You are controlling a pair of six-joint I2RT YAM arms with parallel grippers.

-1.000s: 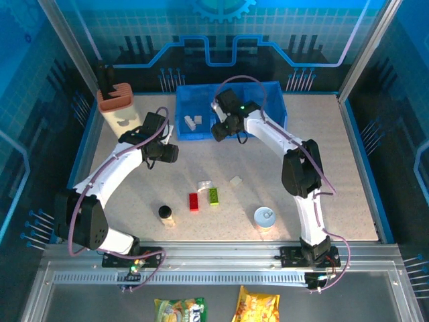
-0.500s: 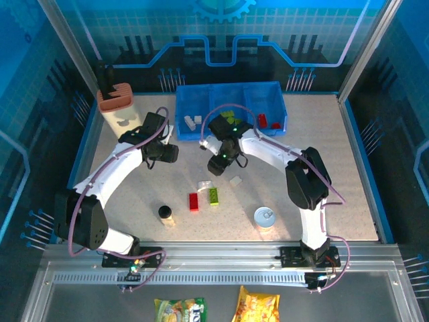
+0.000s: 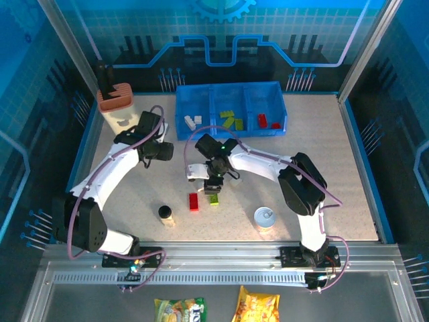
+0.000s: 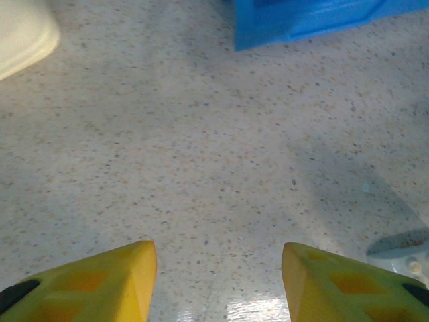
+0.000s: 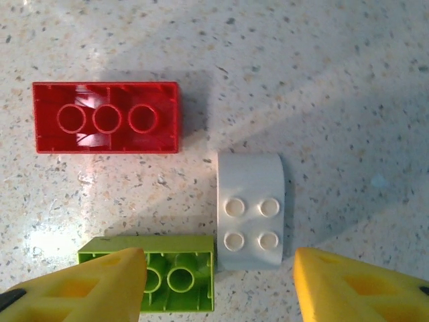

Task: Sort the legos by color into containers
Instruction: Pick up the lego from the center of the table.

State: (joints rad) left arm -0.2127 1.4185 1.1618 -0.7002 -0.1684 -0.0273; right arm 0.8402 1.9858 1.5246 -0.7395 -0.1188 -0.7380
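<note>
Jaws stand apart on both arms. My right gripper (image 5: pixel 218 260) hovers over the white brick (image 5: pixel 250 211), green brick (image 5: pixel 151 272) just beside it, red brick (image 5: pixel 107 126) beyond. I'd centre on white so no finger catches green. My left gripper (image 4: pixel 218 253) hangs over bare table (image 4: pixel 201 134); the blue bin (image 3: pixel 191 104) lies farther, the way open.

The left arm (image 3: pixel 110 176) and right arm (image 3: pixel 260 158) are white tubular links joined by black motor housings, each trailing a thin mauve cable (image 3: pixel 94 180). A small green light (image 3: pixel 223 146) glows on the right wrist. The left gripper (image 4: pixel 219 278) and right gripper (image 5: pixel 218 285) have yellow wedge-shaped fingers (image 4: pixel 94 285) with recessed cut-outs.
</note>
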